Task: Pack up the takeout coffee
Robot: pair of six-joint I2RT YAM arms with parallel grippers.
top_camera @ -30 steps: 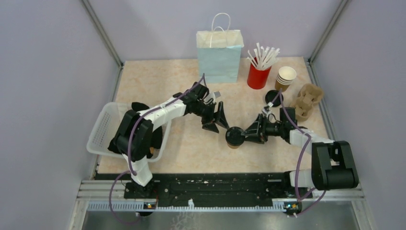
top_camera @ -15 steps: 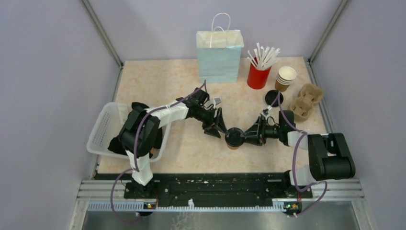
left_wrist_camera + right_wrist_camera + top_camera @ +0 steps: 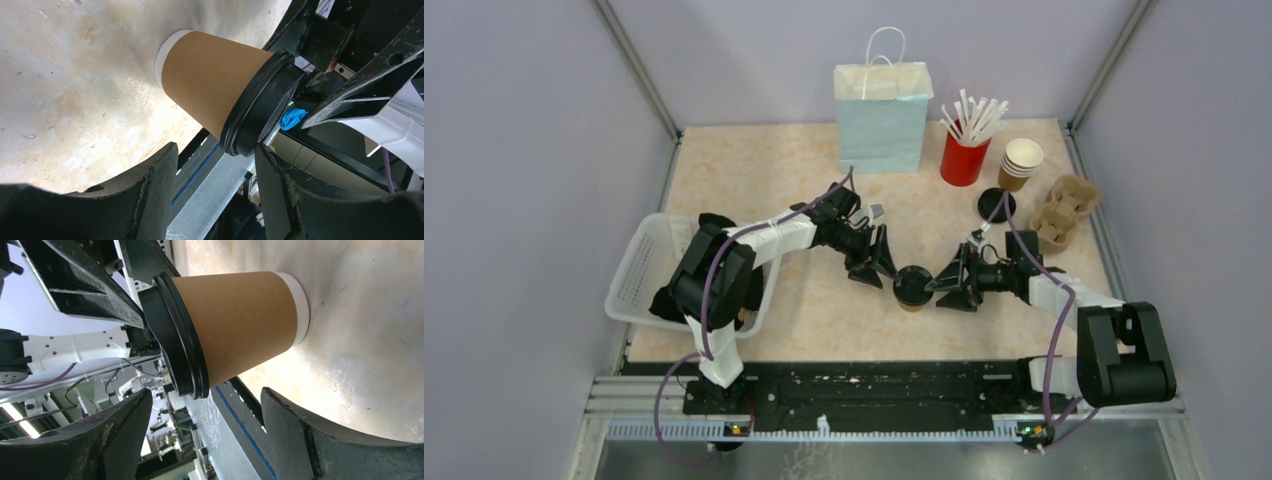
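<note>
One takeout coffee, a brown paper cup (image 3: 913,297) with a black lid (image 3: 913,283), stands upright on the table between both arms. My left gripper (image 3: 875,265) is just to its left and open. In the left wrist view the cup (image 3: 210,82) sits just past the left gripper (image 3: 212,162), with nothing between its fingers. My right gripper (image 3: 945,284) is just right of the cup, open wide and not touching it. The right wrist view shows the cup (image 3: 240,322) and its lid (image 3: 175,345) beyond the right gripper (image 3: 205,405).
A pale blue paper bag (image 3: 882,118) stands at the back. To its right are a red cup of white straws (image 3: 964,158), stacked paper cups (image 3: 1021,160), a loose black lid (image 3: 996,205) and a cardboard cup carrier (image 3: 1067,208). A clear plastic basket (image 3: 636,270) sits far left.
My right gripper, which was closed around the cup, has opened and drawn back slightly to the right. My left gripper came down closer to the cup's left side, then held still.
</note>
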